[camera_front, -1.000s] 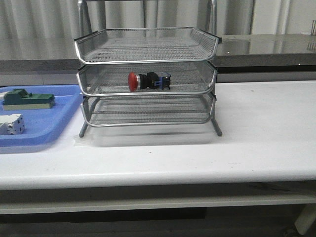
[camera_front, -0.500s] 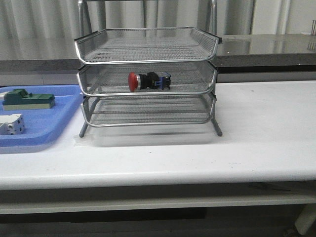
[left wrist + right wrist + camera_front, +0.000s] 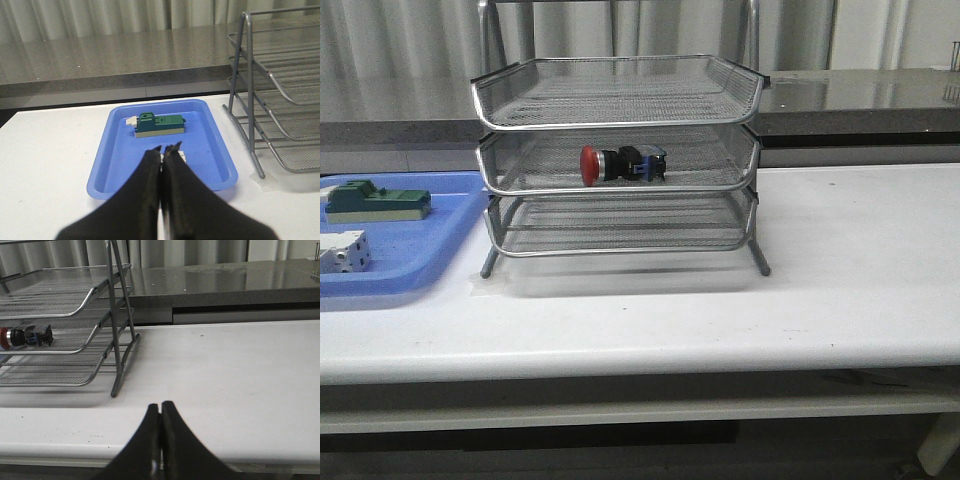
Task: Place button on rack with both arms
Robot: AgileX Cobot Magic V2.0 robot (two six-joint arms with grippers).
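Green block (image 3: 377,201) on blue tray (image 3: 430,262) beside rack (image 3: 618,160)

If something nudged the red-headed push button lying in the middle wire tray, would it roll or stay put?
The red-headed push button with a black cylindrical body lies on its side, so it would probably roll somewhat. Its blue rear block looks squarer, which may stop a full turn. The middle tier's raised rim on the silver wire-mesh rack would likely keep it in.

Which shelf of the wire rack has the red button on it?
The middle tier of the rack. The button lies on its side there, red head toward the blue tray. The top tier and bottom tier hold nothing.
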